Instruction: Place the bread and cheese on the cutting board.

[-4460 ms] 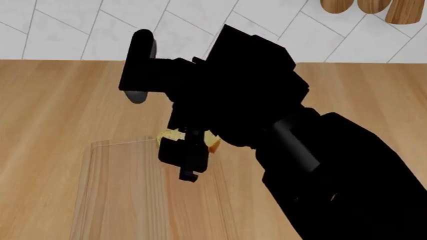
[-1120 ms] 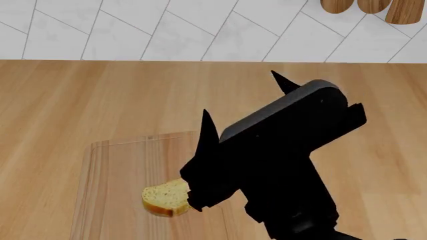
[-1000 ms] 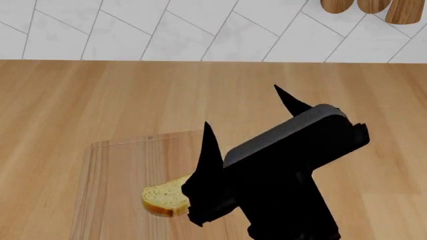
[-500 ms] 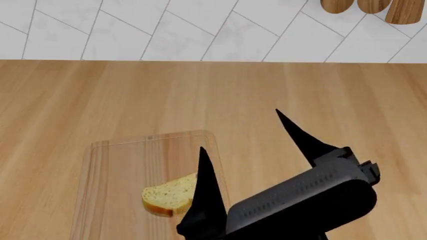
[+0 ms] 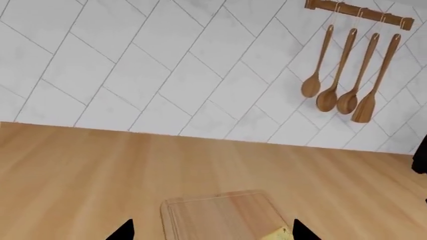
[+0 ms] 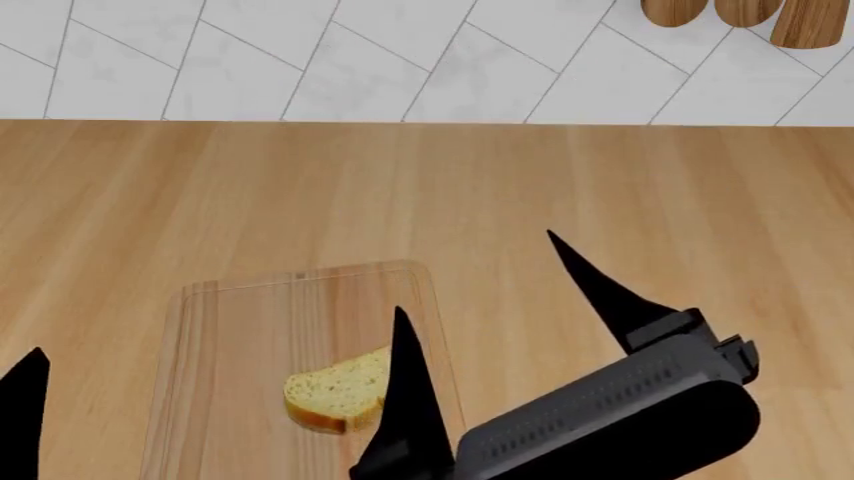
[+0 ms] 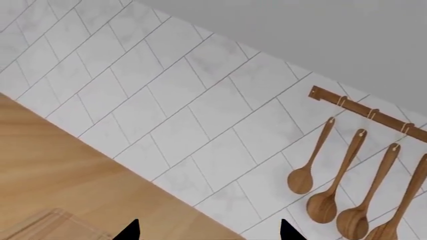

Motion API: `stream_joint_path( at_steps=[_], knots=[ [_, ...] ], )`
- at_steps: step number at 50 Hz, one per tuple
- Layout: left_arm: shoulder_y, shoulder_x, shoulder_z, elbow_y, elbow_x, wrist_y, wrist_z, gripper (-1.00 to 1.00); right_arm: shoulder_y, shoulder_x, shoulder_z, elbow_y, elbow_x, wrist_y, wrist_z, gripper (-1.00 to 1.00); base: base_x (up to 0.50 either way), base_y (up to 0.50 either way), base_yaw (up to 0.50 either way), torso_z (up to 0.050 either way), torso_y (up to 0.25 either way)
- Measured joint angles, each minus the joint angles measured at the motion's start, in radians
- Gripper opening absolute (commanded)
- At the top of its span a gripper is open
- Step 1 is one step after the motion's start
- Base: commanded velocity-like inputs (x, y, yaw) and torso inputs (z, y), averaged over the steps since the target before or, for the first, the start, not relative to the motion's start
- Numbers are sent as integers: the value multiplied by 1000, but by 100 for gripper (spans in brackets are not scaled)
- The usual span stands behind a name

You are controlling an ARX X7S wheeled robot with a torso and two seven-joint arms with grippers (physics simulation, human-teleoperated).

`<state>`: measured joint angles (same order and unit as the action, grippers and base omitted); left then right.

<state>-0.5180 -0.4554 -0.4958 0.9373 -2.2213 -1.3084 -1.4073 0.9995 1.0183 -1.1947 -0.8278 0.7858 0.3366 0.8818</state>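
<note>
In the lower left of the head view we see the bread [image 6: 334, 397], a small slice with pale cream crumb and a golden-brown crust, lying flat on the cutting board [image 6: 240, 340], a light wooden slab with rounded corners on the countertop [image 6: 200, 200]. The right gripper [image 6: 487, 335] fills the lower right, its two black fingers spread wide and empty. Of the left gripper [image 6: 24, 400] only one dark tip shows at the left edge, but its wrist view shows it open and empty.
</note>
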Motion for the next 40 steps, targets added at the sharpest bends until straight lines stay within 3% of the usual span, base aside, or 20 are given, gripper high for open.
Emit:
stream_joint_path(
  at_steps=[40],
  knots=[
    [153,224,-170,-29,327,-190,329,100,-2,-16,-9,2,-8,12,-23,100,0,0,0,0,0]
  ],
)
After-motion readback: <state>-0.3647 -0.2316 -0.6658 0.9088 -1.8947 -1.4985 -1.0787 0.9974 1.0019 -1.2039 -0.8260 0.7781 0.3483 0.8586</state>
